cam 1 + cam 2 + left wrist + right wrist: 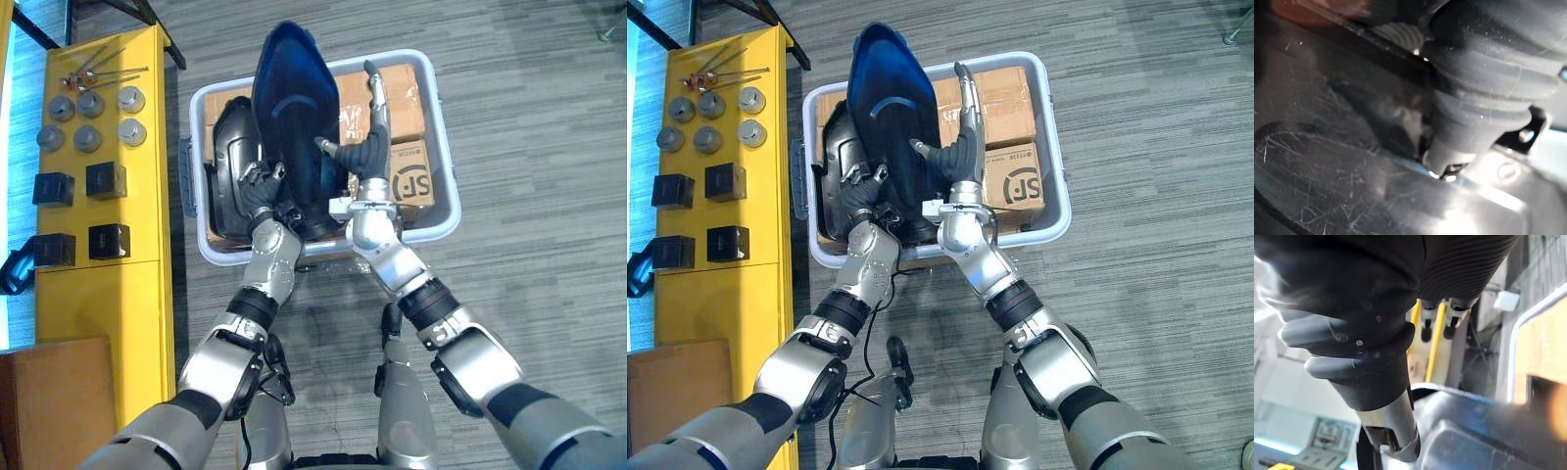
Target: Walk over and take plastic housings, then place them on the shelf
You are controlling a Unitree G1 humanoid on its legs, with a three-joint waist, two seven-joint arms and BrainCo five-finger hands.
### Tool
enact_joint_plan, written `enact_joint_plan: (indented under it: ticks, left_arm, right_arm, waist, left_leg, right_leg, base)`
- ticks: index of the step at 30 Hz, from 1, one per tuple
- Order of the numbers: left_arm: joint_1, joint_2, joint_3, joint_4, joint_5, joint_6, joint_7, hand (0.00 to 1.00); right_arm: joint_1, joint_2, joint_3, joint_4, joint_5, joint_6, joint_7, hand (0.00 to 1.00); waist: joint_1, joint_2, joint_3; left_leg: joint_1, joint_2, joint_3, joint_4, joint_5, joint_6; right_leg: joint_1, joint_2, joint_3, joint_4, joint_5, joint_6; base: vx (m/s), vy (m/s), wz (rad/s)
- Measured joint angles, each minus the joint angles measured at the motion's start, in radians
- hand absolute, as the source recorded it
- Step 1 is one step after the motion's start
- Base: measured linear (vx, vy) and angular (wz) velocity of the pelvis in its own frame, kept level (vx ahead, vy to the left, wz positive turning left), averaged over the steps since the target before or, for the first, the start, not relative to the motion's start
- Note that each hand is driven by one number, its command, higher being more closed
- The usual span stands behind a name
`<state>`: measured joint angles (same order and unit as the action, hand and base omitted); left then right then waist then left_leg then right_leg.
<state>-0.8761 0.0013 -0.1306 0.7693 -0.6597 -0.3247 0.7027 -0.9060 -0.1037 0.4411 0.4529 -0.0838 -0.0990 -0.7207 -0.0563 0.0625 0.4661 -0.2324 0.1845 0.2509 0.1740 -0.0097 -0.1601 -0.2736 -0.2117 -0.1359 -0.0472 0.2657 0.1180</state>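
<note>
A large dark blue plastic housing (294,108) stands upright over the white bin (443,147), held between both hands. My left hand (260,191) is at its lower left edge with fingers curled onto the rim. My right hand (370,147) presses the housing's right side, fingers straight and pointing away, thumb laid against the shell. A second black housing (230,166) lies in the bin's left side, behind the left hand. In the right wrist view the thumb (1369,367) rests on the housing's glossy edge (1474,431).
Cardboard boxes (407,93) fill the bin's right half. A yellow shelf top (147,225) runs along the left with metal cylinders (90,103), black cubes (106,180) and hand tools (98,70). A brown box (54,401) sits at the lower left. Grey carpet (539,196) lies to the right.
</note>
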Motion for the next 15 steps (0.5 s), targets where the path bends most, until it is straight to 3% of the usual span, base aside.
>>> enact_joint_plan:
  ticks: [10, 15]
  left_arm:
    - [0.000, -0.004, 0.004, 0.001, 0.053, -0.002, 0.114, 1.00]
    - [0.000, -0.008, 0.014, -0.007, 0.111, -0.032, 0.121, 1.00]
  right_arm:
    - [0.021, 0.000, 0.001, 0.001, 0.001, 0.020, -0.010, 0.00]
    - [0.068, 0.023, -0.033, -0.064, 0.053, -0.015, -0.018, 0.00]
  waist:
    - [0.002, 0.000, 0.000]
    - [0.000, 0.000, 0.000]
  left_leg:
    - [-0.007, -0.003, -0.024, -0.033, 0.025, -0.004]
    - [0.011, -0.003, -0.024, -0.036, 0.026, -0.004]
  right_leg:
    - [0.000, 0.000, -0.025, -0.004, 0.000, 0.000]
    - [0.018, 0.001, -0.027, -0.008, 0.000, 0.000]
  base:
    - [0.00, 0.004, 0.06]
    - [0.01, 0.016, 0.02]
